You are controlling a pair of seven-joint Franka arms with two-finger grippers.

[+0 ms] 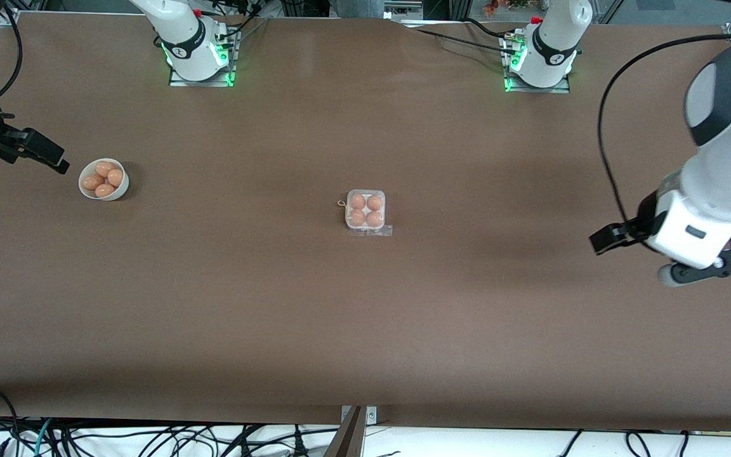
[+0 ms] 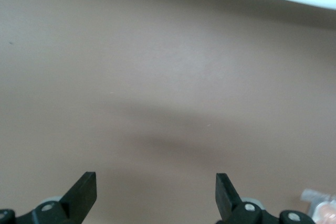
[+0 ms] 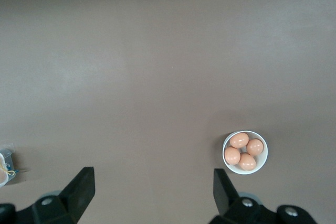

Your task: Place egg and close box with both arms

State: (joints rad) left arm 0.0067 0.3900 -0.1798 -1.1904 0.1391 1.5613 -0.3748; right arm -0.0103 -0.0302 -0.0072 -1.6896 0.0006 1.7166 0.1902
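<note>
The box (image 1: 365, 211) sits mid-table, a white tray with an orange-brown egg (image 1: 357, 201) in every cell. Its clear lid lies down over them. My left gripper (image 1: 608, 240) hangs over bare table toward the left arm's end, well away from the box. In the left wrist view it (image 2: 156, 192) is open and empty, with a corner of the box (image 2: 320, 208) at the frame edge. My right gripper (image 1: 48, 155) is beside the bowl at the right arm's end. In the right wrist view it (image 3: 154, 190) is open and empty.
A round white bowl (image 1: 123, 187) with several loose eggs (image 1: 105, 169) stands toward the right arm's end; its rim also shows in the right wrist view (image 3: 262, 163). The brown table (image 1: 365, 330) spreads wide around the box. Cables hang along the table's near edge.
</note>
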